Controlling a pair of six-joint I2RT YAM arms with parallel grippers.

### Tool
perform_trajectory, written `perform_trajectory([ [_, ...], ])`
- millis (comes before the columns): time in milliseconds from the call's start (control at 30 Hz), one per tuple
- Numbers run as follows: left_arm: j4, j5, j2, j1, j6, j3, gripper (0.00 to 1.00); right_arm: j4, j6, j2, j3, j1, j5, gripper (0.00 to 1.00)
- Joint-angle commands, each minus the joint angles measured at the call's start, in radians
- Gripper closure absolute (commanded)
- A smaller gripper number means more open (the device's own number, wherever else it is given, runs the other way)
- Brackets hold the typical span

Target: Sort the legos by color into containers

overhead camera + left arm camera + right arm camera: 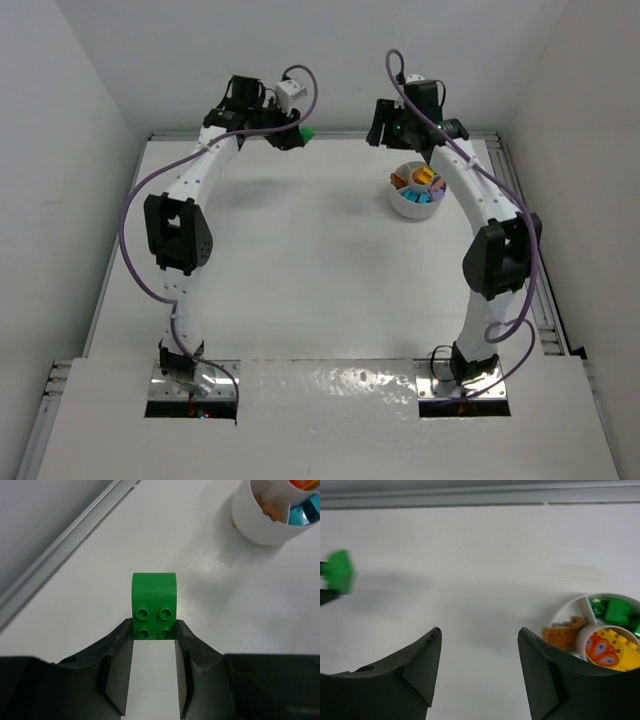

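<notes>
My left gripper [154, 626] is shut on a green lego [154, 602], studs facing the camera, held above the table at the back left [308, 133]. The same green lego [339, 571] shows blurred at the left of the right wrist view. The white dish [416, 208] stands at the back right, with its wall also in the left wrist view [260, 527]. In the dish lie green legos [616, 612], a brown one [563, 635], a yellow one [612, 651], and teal ones [305, 514]. My right gripper [479, 630] hangs open and empty, just left of the dish [568, 611].
A metal rail [480, 497] runs along the table's back edge, and it also crosses the left wrist view [60, 545]. White walls close in the table on the left, back and right.
</notes>
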Motion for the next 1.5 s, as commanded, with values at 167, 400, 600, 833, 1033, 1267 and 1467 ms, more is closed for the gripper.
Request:
perform_trajectory([
  [167,0.071,0.192,-0.234,-0.090,0.502,-0.230,1.00,0.275,0.173,-0.067,-0.059,-0.059,-0.516,0.39],
  [400,0.268,0.155,-0.405,-0.151,0.510,-0.511,1.00,0.443,0.226,-0.078,-0.161,-0.050,-0.762,0.30],
  [600,0.305,0.143,-0.410,-0.164,0.452,-0.519,1.00,0.455,0.196,-0.090,-0.214,-0.002,-0.852,0.38],
  [833,0.331,0.135,-0.416,-0.165,0.441,-0.529,1.00,0.415,0.189,-0.079,-0.226,0.024,-0.854,0.40],
  [1033,0.351,0.155,-0.425,-0.168,0.429,-0.537,1.00,0.443,0.218,-0.055,-0.211,0.045,-0.814,0.77],
  [1267,0.403,0.136,-0.438,-0.170,0.355,-0.562,0.27,0.348,0.180,-0.055,-0.178,0.027,-0.754,1.00],
  [1467,0.438,0.077,-0.464,-0.168,0.310,-0.612,0.00,0.147,0.085,-0.108,-0.126,-0.111,-0.485,1.00],
])
